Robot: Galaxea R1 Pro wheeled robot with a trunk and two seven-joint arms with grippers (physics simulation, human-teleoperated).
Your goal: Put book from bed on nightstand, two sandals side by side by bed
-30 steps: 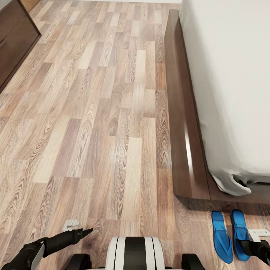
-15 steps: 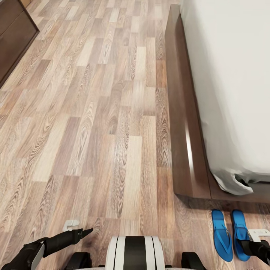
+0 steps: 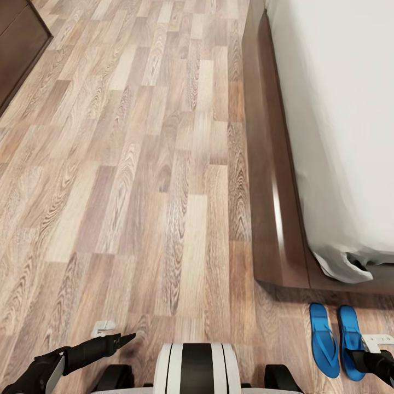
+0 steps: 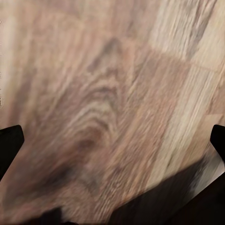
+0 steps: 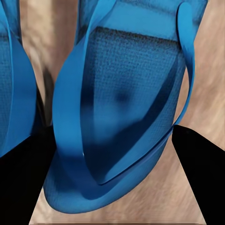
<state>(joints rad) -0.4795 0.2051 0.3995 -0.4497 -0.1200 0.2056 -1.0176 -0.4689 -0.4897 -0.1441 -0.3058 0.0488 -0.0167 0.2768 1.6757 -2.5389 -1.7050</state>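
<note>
The right gripper (image 5: 117,154) is seen with its dark fingers (image 5: 199,164) spread wide on either side of one blue sandal (image 5: 122,108), nothing being clasped, and the second sandal (image 3: 324,339) is laid just beside it on the wood floor (image 3: 137,164), near the corner of the bed (image 3: 339,109). The left gripper (image 4: 112,145) is held open over bare planks.
</note>
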